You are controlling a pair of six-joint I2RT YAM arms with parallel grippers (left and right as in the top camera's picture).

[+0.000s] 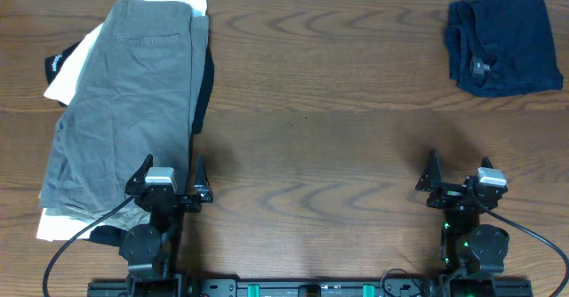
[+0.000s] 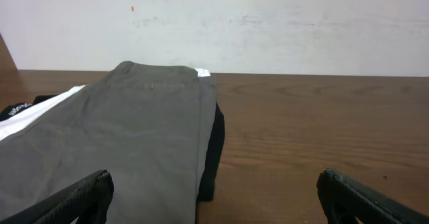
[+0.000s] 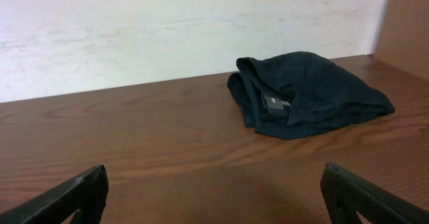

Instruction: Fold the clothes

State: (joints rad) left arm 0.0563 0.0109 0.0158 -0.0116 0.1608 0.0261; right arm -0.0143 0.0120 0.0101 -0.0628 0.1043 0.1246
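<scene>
From overhead, you've got one pile at the far left of the table (image 1: 338, 110): one pair of grey shorts (image 1: 124, 110) spread on top, a white garment (image 1: 67, 76) poking out beneath, and a black garment (image 1: 59, 63) under that, its white print too small to read. One navy garment (image 1: 502, 39) sits crumpled alone near the far right corner, well apart, with a wide stretch of bare wood between. Your left gripper (image 1: 171, 177) hangs by the near edge, partly above the shorts' lower end, fingers spread wide and empty; your right gripper (image 1: 458, 180) sits by the near edge too, also spread and empty. Left wrist view: the shorts fill the left half, black showing along their right side, white on the left, open wood to the right up to the wall (image 2: 281, 23). Right wrist view: the navy bundle lies ahead on the right, by the far edge, with one small tag (image 3: 275, 103) whose lettering you can't read, and clear wood in front of the fingers (image 3: 74, 197).
</scene>
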